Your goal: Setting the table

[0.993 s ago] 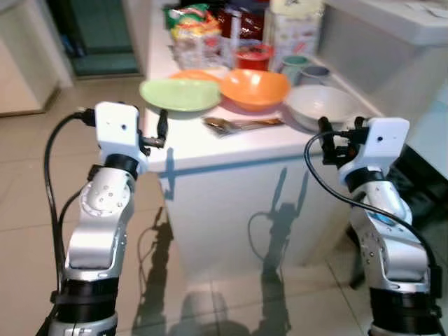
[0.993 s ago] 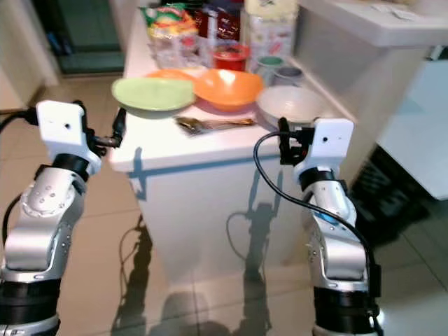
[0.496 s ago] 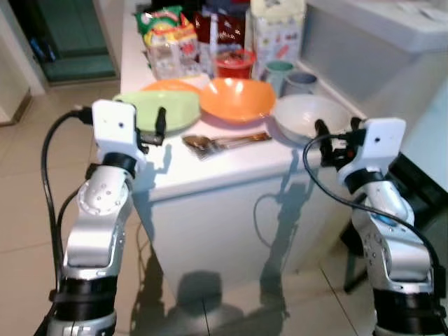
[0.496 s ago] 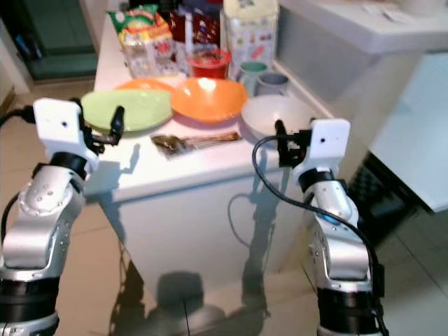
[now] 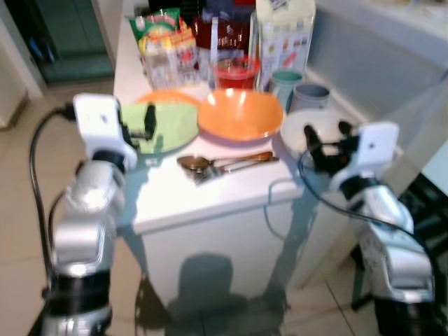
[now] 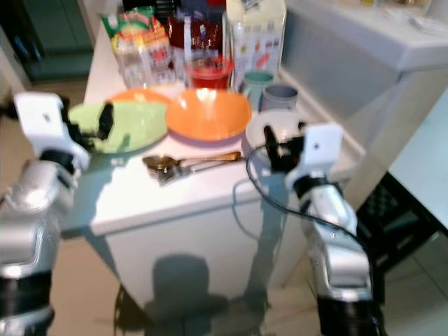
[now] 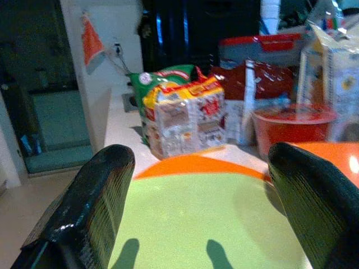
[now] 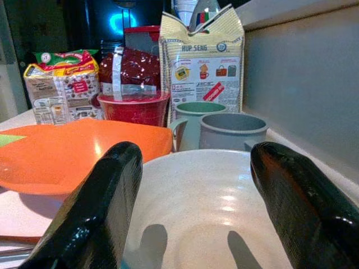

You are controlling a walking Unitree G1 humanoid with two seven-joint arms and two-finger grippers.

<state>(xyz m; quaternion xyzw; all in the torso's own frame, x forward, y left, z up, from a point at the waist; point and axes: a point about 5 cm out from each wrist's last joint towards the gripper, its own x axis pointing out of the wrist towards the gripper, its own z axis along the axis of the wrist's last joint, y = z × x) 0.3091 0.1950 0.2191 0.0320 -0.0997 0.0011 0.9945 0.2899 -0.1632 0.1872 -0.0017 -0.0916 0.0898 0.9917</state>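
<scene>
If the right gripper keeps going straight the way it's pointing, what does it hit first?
Probably one of the mugs: the right gripper is open, pointing across the white bowl's rim, with the grey mug further along behind it. Depth is hard to judge.

The green plate (image 7: 207, 218) and the orange bowl (image 5: 240, 114) look like smooth matt plastic, while the white bowl (image 8: 219, 218) has a glossier, faintly speckled surface that catches highlights. The spoons (image 5: 217, 164) are shiny metal lying on a smooth white counter (image 5: 203, 196), and the snack packets (image 7: 182, 115) behind are crinkled glossy plastic film beside a paper-like printed bag (image 8: 202, 61). The fingers (image 8: 92, 218) of the right gripper (image 8: 196, 218) are glossy black plastic, those of the left gripper (image 7: 207, 224) likewise with a fine ribbed texture, and the arms are brushed silver metal with white plastic wrist housings (image 5: 98, 119).
</scene>
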